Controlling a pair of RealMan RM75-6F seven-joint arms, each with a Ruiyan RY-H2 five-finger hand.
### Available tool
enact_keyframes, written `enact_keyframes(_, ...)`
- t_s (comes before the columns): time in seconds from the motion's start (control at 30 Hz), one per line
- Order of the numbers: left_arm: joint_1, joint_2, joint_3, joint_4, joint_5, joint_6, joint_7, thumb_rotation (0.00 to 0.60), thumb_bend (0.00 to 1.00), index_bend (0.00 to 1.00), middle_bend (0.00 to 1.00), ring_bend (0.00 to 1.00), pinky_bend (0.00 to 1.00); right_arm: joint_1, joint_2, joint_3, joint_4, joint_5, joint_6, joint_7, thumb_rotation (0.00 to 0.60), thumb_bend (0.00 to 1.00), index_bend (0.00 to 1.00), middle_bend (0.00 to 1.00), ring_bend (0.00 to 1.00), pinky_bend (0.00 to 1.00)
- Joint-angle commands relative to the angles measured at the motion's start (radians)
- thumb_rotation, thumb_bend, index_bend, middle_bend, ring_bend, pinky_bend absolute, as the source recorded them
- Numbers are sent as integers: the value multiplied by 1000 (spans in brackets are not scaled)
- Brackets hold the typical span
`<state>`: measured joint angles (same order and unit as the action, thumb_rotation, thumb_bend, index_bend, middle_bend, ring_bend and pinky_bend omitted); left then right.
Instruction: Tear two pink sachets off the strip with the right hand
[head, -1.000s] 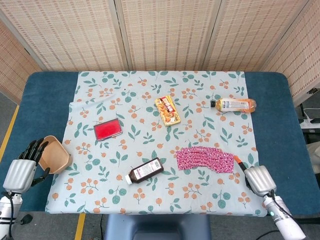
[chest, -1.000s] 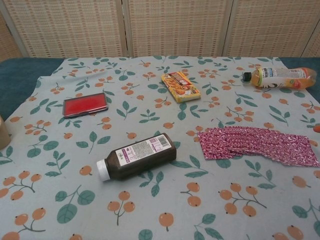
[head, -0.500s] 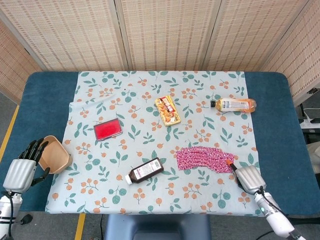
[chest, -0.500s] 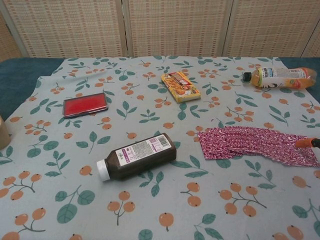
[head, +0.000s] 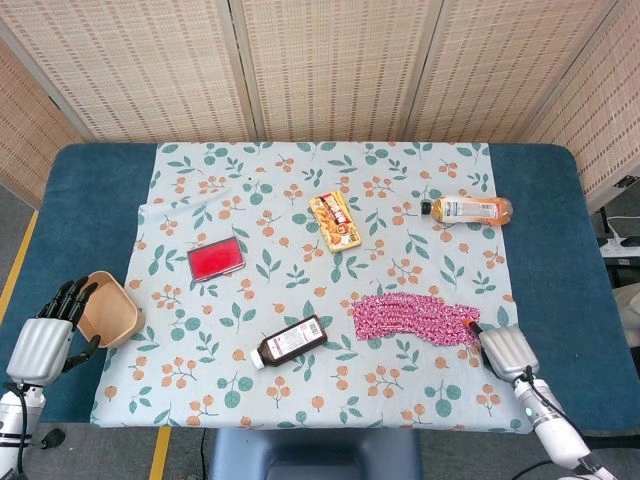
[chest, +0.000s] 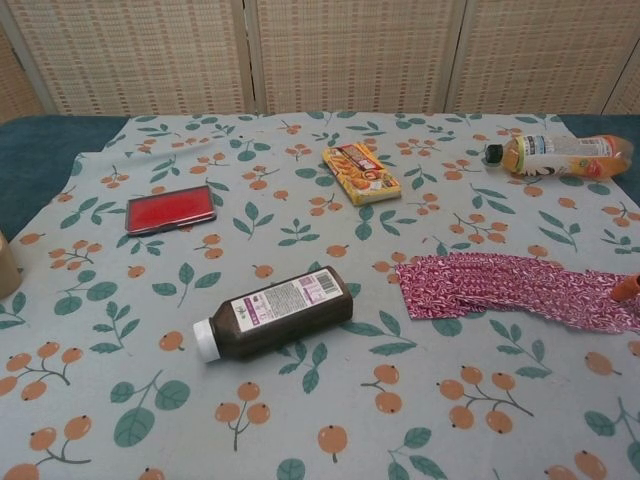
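Note:
The strip of pink sachets (head: 410, 317) lies flat on the floral cloth, right of centre, and reaches the right edge of the chest view as the strip (chest: 510, 288). My right hand (head: 505, 352) sits just off the strip's right end, seen from behind. Its orange fingertip (head: 472, 325) touches that end, and the same fingertip (chest: 626, 288) shows over the strip in the chest view. Whether the strip is pinched is hidden. My left hand (head: 45, 335) is raised at the table's left edge with its fingers apart, holding nothing.
A brown bowl (head: 110, 308) sits beside the left hand. A dark medicine bottle (head: 290, 341) lies left of the strip. Further back are a red case (head: 216, 259), an orange snack box (head: 335, 220) and a juice bottle (head: 468, 210) on its side.
My right hand moved left onto the strip's right end, then shifted back to the right. The strip's end has stretched slightly right with it. The left hand has not moved.

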<state>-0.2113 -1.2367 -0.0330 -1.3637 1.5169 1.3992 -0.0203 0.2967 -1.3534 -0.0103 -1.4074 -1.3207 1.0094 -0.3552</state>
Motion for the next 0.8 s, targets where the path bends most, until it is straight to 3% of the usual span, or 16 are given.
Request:
enact_keyframes(0.03, 0, 0, 0, 1, 0, 0, 0, 600, 366, 8, 28, 50, 299, -1, 5, 6, 3, 25, 0, -15, 600, 1000, 268, 740, 612, 853)
enact_keyframes(0.2, 0, -1, -1, 1, -1, 0, 2, 600, 366, 9, 28, 50, 299, -8, 21, 8, -12, 70, 4, -56, 600, 1000, 387, 740, 612, 853)
enact_keyframes(0.47, 0, -1, 0, 0, -1, -1, 3, 600, 366, 8, 28, 50, 299, -19, 50, 6, -59, 130, 31, -135, 600, 1000, 461, 740, 612, 853)
enact_keyframes(0.63, -1, -1, 1, 0, -1, -5, 4, 600, 365, 8, 28, 50, 299, -23, 61, 3, -86, 126, 52, -139, 600, 1000, 472, 740, 612, 853)
enact_keyframes(0.8, -2, -1, 1, -1, -2, -8, 4, 600, 366, 8, 28, 50, 299, -24, 55, -7, -81, 31, 85, -45, 600, 1000, 403, 740, 611, 853)
